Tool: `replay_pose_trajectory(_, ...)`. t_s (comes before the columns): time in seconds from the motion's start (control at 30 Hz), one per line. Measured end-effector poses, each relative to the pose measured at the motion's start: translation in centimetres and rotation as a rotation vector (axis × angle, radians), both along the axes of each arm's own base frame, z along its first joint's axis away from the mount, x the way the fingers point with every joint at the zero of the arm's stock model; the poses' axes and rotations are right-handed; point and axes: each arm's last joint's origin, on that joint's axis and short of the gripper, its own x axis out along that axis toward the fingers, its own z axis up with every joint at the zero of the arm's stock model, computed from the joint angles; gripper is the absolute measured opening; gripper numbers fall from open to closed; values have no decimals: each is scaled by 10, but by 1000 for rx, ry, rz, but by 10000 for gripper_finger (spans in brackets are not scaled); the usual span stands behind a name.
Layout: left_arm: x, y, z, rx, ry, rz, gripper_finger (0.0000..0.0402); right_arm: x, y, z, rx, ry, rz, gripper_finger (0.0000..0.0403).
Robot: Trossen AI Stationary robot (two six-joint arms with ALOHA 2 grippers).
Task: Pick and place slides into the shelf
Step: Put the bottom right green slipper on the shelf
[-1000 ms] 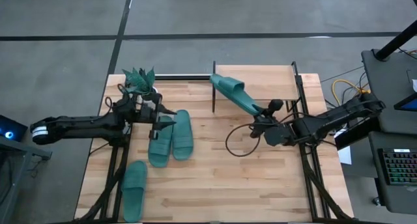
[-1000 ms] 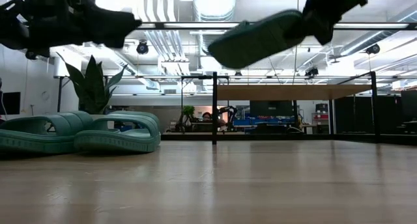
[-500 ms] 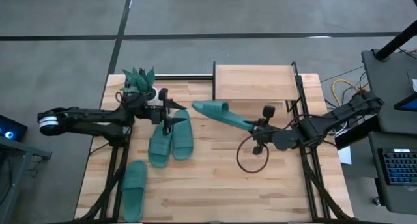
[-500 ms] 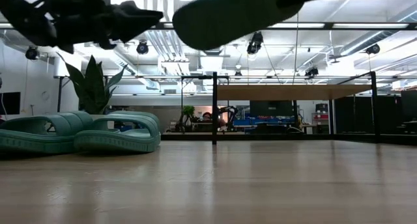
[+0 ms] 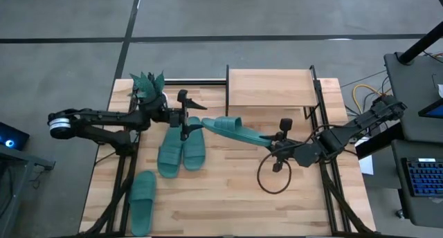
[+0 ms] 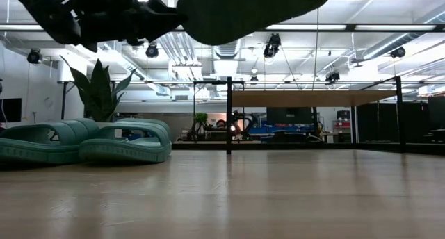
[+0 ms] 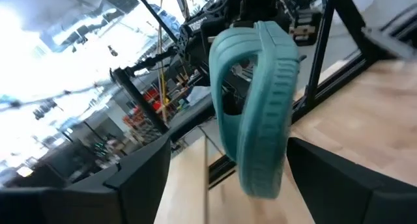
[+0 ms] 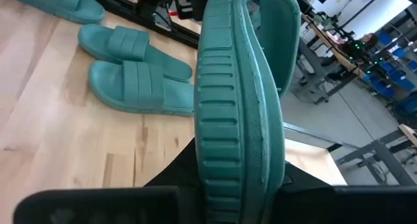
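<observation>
1. Looking down in the high view, the right gripper (image 5: 277,142), right of centre, pinches the heel of a held slide (image 5: 232,126) whose toe points at the left gripper (image 5: 190,113), fingers spread, upper left of centre. I judge a handover; if the left fingers press together off-centre, the sandal could twist free and fall. Two paired slides (image 5: 181,147) lie just below, a fourth slide (image 5: 142,196) sits lower left, and the shelf (image 5: 270,88) stands top centre, bare on its top board.
2. The low view shows the held sandal as a dark shape along the top edge, clear of the table; a drop could land on the pair at left.
3. The left wrist view shows the sandal edge-on between the spread fingers (image 7: 133,178), so the strap may snag.
4. The right wrist view shows the sole clamped at its end only; that leverage could let it pivot.
</observation>
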Motion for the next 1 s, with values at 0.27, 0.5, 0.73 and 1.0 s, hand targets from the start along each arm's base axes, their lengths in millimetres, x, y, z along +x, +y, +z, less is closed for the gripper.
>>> replay_pose_trajectory(0.27, 18, 4, 1, -119, 36, -50, 260, 0, 0, 0, -4, -1, -7, 58)
replay_pose_trajectory(0.5, 28, 4, 2, -81, 53, -152, 95, 0, 0, 0, -6, -2, -10, 58)
replay_pose_trajectory(0.73, 29, 3, 4, -70, 56, -207, 19, -1, 1, 1, -12, -6, -9, 76)
replay_pose_trajectory(1.0, 8, -3, 22, -46, -3, -199, 17, -11, 2, 21, -127, -28, -145, 208)
